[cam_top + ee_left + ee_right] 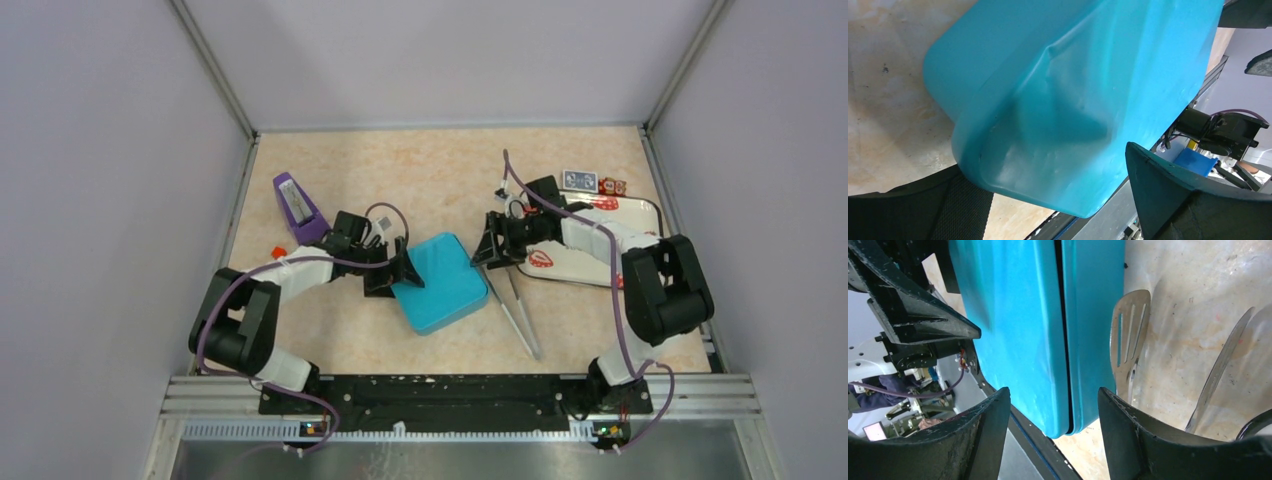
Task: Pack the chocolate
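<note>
- Metal tongs point(515, 305) lie flat on the table, hinge end toward the arm bases. The slotted heads sit just beside the box's right wall, and nothing grips them.
- Blue lidded box point(437, 283) sits mid-table with the lid on. The right wrist view shows the seam closed along the side.
- Chocolate: no piece shows anywhere. It is likely inside the shut box, but I cannot confirm that.
- Left gripper point(395, 272) is spread to its widest at the box's left corner, with the corner between its fingers and nothing clamped.
- Right gripper point(492, 250) is partly open, facing the box's right edge, and empty.
- Judgement: the step looks like reaching in to take hold of the closed box. Bring each gripper in to the box and close it. The right gripper should move in to the box's right edge and close.
- Farther right is a patterned tray point(645, 215), with a blue card point(578, 180) behind it.
</note>
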Controlling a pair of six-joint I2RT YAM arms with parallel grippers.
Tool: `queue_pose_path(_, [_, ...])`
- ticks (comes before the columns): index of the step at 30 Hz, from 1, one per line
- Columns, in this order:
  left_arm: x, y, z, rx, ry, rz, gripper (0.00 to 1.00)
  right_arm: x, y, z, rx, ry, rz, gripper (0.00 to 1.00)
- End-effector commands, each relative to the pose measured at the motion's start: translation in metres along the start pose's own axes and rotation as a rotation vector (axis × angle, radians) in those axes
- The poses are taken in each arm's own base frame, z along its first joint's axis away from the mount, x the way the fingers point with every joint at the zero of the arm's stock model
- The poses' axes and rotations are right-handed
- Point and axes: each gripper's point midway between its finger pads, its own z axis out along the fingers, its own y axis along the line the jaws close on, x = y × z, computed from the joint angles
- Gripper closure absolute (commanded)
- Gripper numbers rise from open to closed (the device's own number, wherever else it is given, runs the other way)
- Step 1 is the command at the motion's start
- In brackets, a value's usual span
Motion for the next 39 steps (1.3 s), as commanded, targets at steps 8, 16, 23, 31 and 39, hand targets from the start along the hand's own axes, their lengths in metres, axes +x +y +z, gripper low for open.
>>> queue_pose_path(8, [-0.019,-0.024,0.000,0.037,-0.023,0.052,0.03,0.012,-0.004,0.018,-0.002,0.055,-0.023,0.48])
queue_pose_path(16, [-0.028,-0.025,-0.004,-0.014,-0.022,0.096,0.03,0.010,-0.006,0.019,0.009,0.050,-0.013,0.61])
queue_pose_path(23, [-0.027,-0.030,-0.004,0.001,-0.013,0.098,0.03,0.006,-0.016,0.017,0.084,0.031,-0.012,0.75])
queue_pose_path(31, [-0.027,-0.033,-0.005,0.007,-0.017,0.107,0.03,0.000,-0.017,0.017,0.096,0.005,-0.005,0.82])
queue_pose_path(39, [-0.025,-0.028,-0.004,-0.015,-0.023,0.109,0.03,-0.008,-0.021,0.016,0.138,0.007,-0.021,0.76])
